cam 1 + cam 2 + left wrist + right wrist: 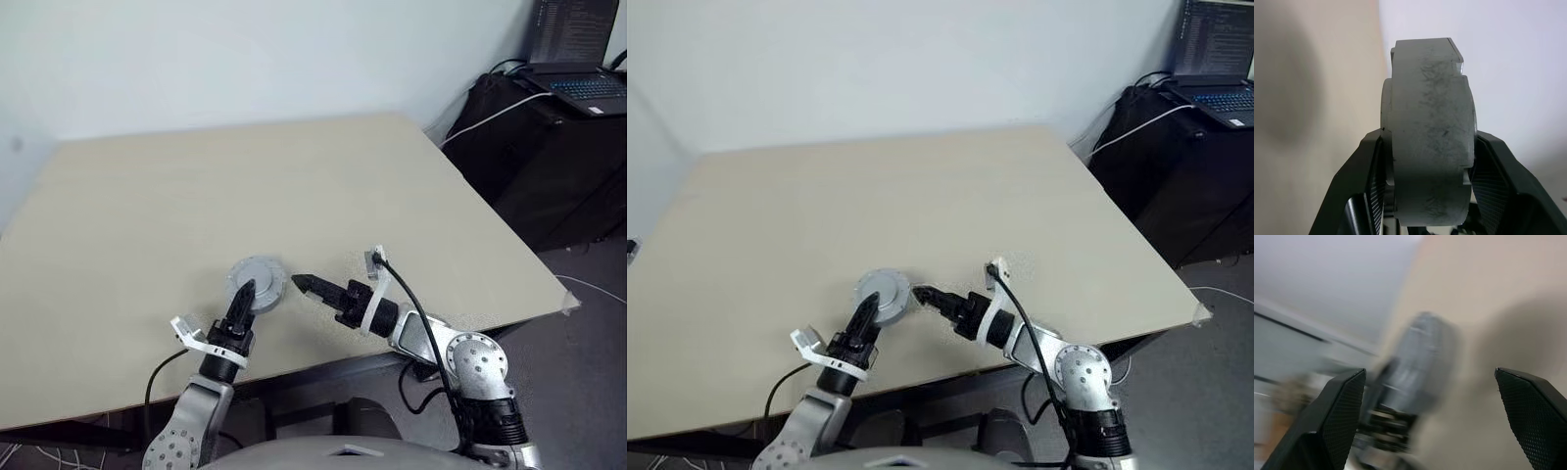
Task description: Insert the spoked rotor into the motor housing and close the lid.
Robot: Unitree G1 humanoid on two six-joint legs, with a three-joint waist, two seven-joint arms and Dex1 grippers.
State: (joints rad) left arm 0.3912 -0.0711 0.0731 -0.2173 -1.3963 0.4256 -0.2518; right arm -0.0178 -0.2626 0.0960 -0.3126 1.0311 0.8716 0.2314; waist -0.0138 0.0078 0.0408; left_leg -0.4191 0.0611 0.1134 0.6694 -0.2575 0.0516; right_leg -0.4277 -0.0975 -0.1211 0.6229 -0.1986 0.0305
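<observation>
Left gripper [247, 292] clamped a round grey disc [257, 283], apparently the lid closed on the motor housing, edge-on between both fingers [1364, 166], held just above the near part of the beige table [245, 186]. Right gripper [302, 284] sat just beside it, fingers [1337, 411] spread wide, holding nothing. No writing was readable on the disc. Copper windings and rotor were hidden. Right wrist view was blurred. Laptop [580, 69] text was illegible.
</observation>
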